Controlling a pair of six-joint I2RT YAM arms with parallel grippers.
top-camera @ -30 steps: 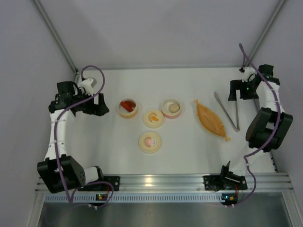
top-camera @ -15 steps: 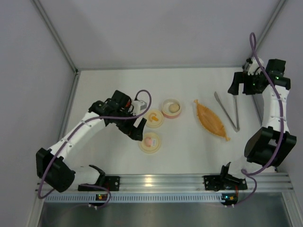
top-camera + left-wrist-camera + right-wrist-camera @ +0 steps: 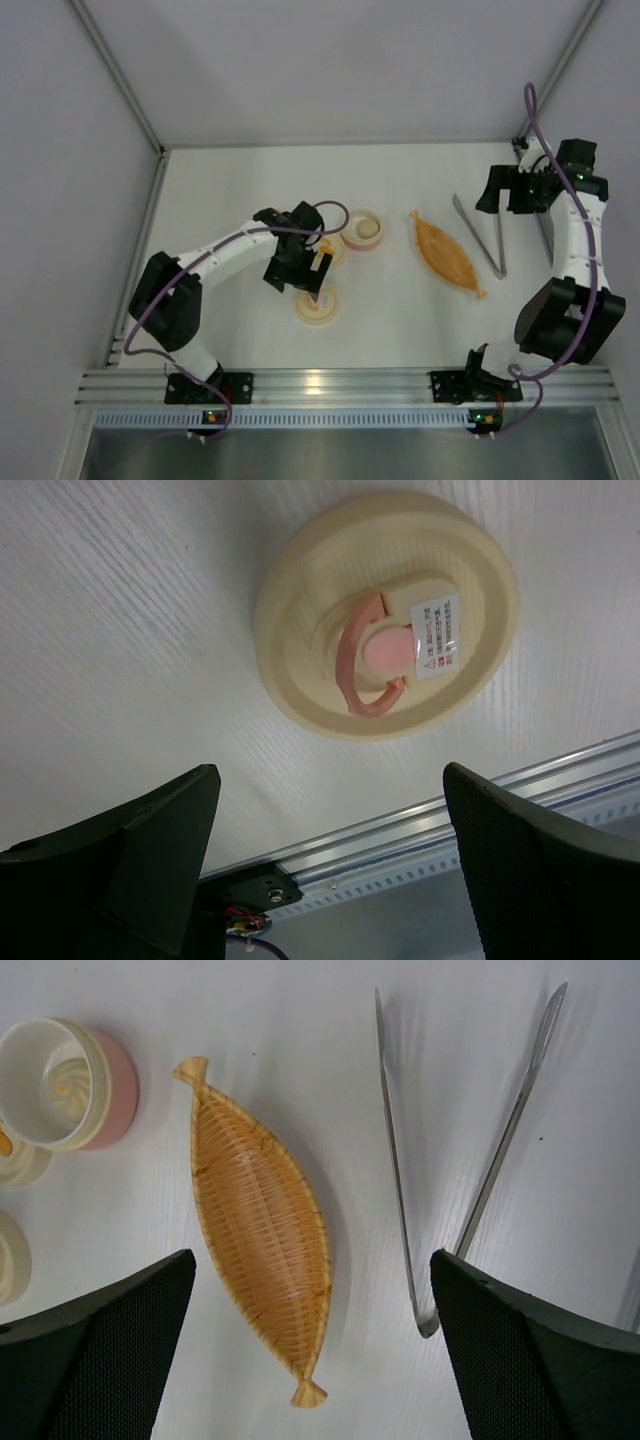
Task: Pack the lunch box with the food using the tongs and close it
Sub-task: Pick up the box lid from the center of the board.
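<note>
Left hand (image 3: 330, 780) spread wide, seemingly above lid (image 3: 387, 610); right hand (image 3: 312, 1260) spread, empty.

This appears to be a robotics laboratory, more exactly a small closed test cell. A plain white desk (image 3: 400, 320) is boxed in by pale grey panel walls (image 3: 350, 70), and slim metal struts (image 3: 115, 72) run along the corners. Along the near edge lies a ribbed aluminium rail (image 3: 350, 383). Two white-and-black robot arms (image 3: 225, 243) are bolted to it. Purple cables (image 3: 527, 100) run loosely along the arms. Small circuit boards with lit indicator lamps (image 3: 210, 415) sit exposed under the rail. The light is even and flat.
</note>
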